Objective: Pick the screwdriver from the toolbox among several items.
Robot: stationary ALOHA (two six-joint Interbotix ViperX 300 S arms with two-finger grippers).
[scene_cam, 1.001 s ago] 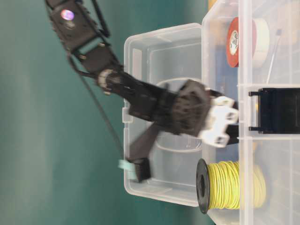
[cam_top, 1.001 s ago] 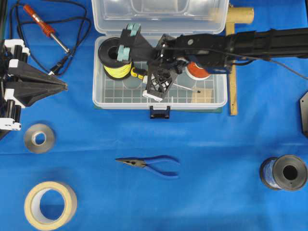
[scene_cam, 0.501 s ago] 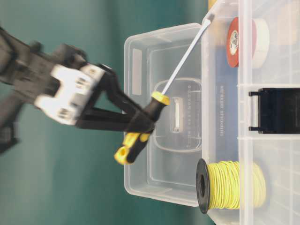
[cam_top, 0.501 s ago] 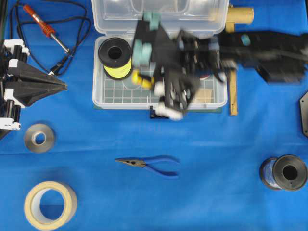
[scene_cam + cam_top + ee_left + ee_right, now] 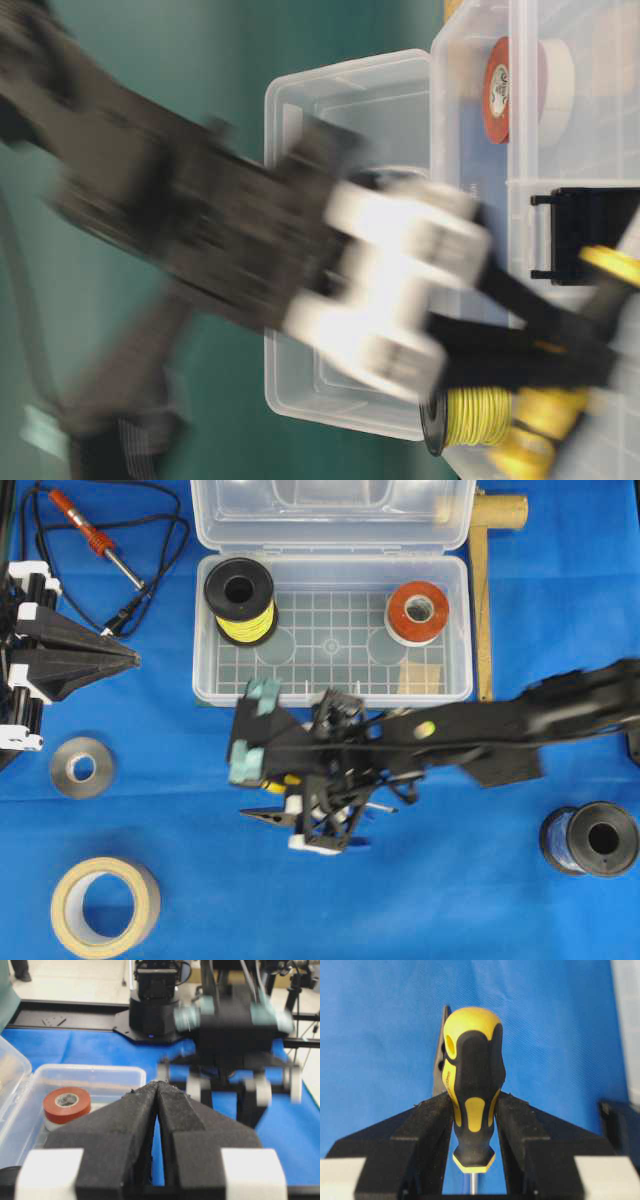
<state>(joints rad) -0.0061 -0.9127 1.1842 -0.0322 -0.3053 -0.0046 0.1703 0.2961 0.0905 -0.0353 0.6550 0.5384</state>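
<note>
Toolbox (image 5: 205, 670) of clear plastic, lid open, holds a yellow wire spool (image 5: 240, 602), orange tape roll (image 5: 417, 612) and tan wooden block (image 5: 424, 676). Right gripper (image 5: 472, 1125) clamps the yellow-and-black screwdriver (image 5: 471, 1090) over blue cloth near the box's front edge. Left gripper (image 5: 158, 1105) rests closed, far left.

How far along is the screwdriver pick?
Done: the screwdriver is out of the toolbox, which holds only the yellow spool, tape roll and wooden block. In hand: right pincer clamps its handle above the blue cloth. Left: setting it down.
</note>
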